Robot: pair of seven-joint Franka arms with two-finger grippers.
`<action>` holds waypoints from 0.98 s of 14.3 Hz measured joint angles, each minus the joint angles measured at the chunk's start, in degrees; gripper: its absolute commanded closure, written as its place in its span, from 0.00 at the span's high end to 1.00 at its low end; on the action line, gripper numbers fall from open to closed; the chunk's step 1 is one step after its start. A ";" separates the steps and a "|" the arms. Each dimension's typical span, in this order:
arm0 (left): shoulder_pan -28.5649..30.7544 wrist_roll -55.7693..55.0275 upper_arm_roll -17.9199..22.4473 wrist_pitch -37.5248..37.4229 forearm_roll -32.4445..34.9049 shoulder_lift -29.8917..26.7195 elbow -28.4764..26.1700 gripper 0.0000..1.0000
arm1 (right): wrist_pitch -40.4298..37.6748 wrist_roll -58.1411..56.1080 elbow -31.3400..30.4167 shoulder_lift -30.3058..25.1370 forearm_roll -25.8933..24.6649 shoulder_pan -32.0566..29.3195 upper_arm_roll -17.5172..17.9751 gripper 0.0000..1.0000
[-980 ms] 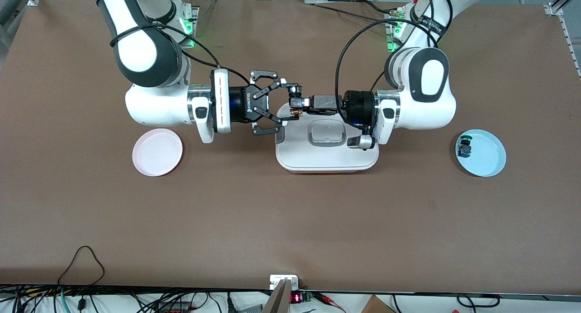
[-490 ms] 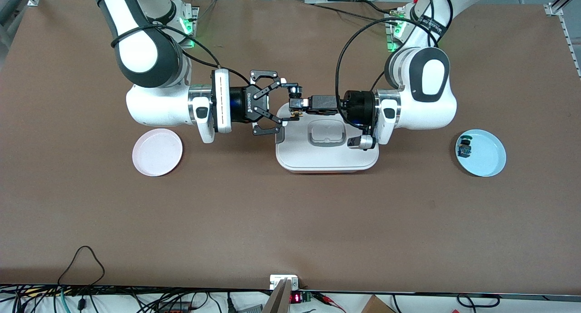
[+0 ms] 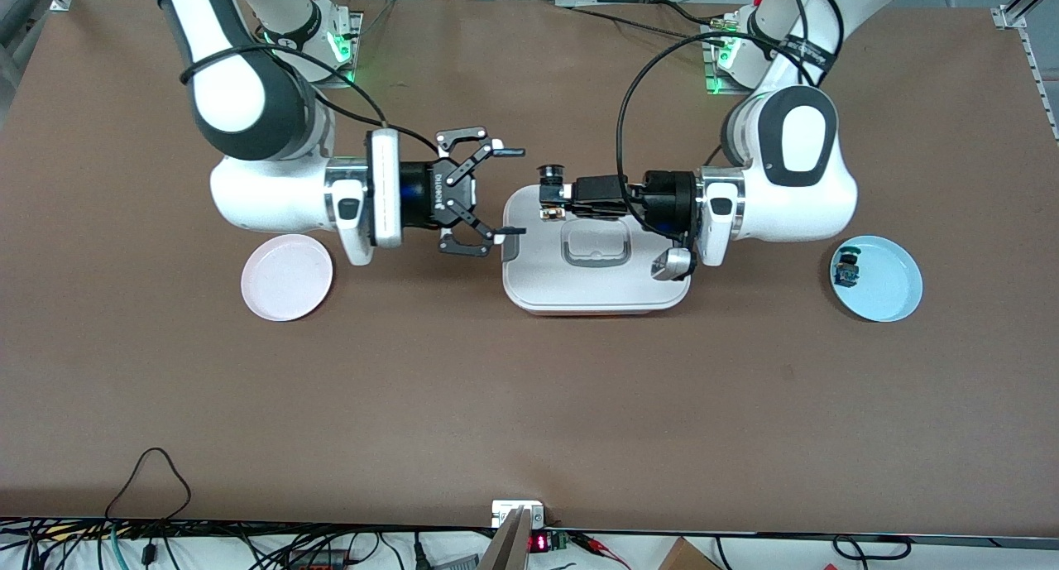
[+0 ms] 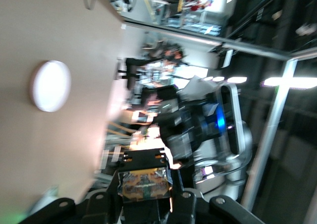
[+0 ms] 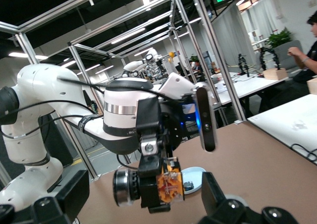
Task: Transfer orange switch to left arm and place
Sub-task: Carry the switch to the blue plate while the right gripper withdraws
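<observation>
A: Where do we log the orange switch (image 3: 548, 213)?

B: Upper centre of the front view, in the air. The left gripper (image 3: 553, 196) is clenched on it, over the box (image 3: 538, 280) at the edge toward the right arm's end. In the left wrist view it sits between that gripper's fingers (image 4: 144, 183). The right wrist view shows its orange body facing the camera, knob sideways (image 5: 168, 186).

A: And the right gripper (image 3: 513, 191)?

B: Released, jaws spread wide, level with the switch and facing it. It hangs over bare table just beside the box and is apart from the switch. No contact that we can see.

A: So we judge this as the handover, receiver already on.

B: Agreed. To do it well we'd back the right gripper straight away along its own axis, at the same height. The jaws should pass either side of the switch and clear the left fingers. The lower finger is well above the box rim.

A: Release order?

B: Left closed firmly first. Only then did the right let go, backing off level.

A: Other items?

B: Pink plate (image 3: 286, 276), lower, toward the right arm's end. Blue plate (image 3: 889, 285) with a blue switch (image 3: 845, 270), toward the left arm's end.
</observation>
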 measured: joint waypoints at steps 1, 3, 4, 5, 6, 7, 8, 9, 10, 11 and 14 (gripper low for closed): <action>0.65 -0.06 0.07 0.00 4.90 -0.01 0.71 0.17 | -0.06 2.14 0.02 -0.53 -2.48 -0.07 -1.17 1.00; 2.06 -0.26 0.10 -0.28 16.38 -0.02 2.43 0.17 | -0.14 8.56 0.04 -1.88 -10.44 -0.69 -2.96 1.00; 2.78 -0.30 0.10 -1.40 22.80 -0.02 3.48 0.17 | -0.23 12.16 0.04 -2.60 -14.54 -1.32 -3.32 1.00; 3.51 -0.32 0.13 -3.11 29.87 -0.01 4.68 0.17 | -0.77 16.33 0.05 -3.38 -18.28 -2.16 -3.43 1.00; 4.23 -0.36 0.13 -5.07 37.10 0.00 5.88 0.17 | -2.04 21.23 0.05 -4.14 -21.62 -3.01 -3.57 1.00; 4.84 -0.35 0.15 -7.01 43.56 0.01 6.95 0.17 | -3.45 26.41 0.05 -4.83 -24.81 -3.71 -3.89 1.00; 5.21 -0.21 0.16 -8.77 49.23 0.03 7.73 0.17 | -4.67 31.71 0.05 -5.41 -28.17 -4.28 -4.46 1.00; 5.33 0.08 0.16 -10.15 54.53 0.06 8.16 0.17 | -5.69 36.19 0.03 -5.82 -31.07 -4.73 -5.14 1.00; 5.32 0.71 0.13 -11.04 59.43 0.16 8.26 0.17 | -6.32 40.39 0.01 -5.99 -33.73 -5.04 -5.65 1.00; 5.31 1.96 0.10 -11.96 64.20 0.39 8.24 0.17 | -6.63 44.65 -0.05 -6.00 -36.66 -5.20 -5.97 1.00; 5.48 6.44 0.17 -13.66 75.88 1.49 8.23 0.17 | -7.76 58.20 -0.32 -5.96 -49.95 -5.44 -6.20 1.00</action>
